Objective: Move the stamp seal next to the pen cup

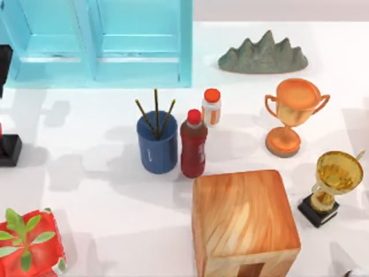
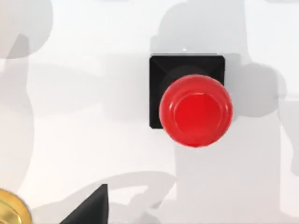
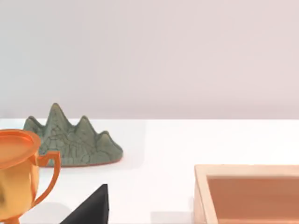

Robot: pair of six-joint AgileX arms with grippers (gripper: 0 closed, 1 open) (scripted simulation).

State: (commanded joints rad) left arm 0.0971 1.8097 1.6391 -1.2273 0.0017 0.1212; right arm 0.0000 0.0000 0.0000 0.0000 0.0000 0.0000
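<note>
Rendered tabletop display (trophies (image 1: pixel 292 115), pen cup (image 1: pixel 157 144)) on a white table (image 1: pixel 98 190).

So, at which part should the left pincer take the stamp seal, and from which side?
Probably the red knob, from straight above. The stamp seal stands upright on the table and the left wrist view looks straight down on it. The round knob rises above the black square base, with free space around it.

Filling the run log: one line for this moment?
stamp seal: upright on table, ungrasped, seen from above | pen cup: beside red bottle
</note>
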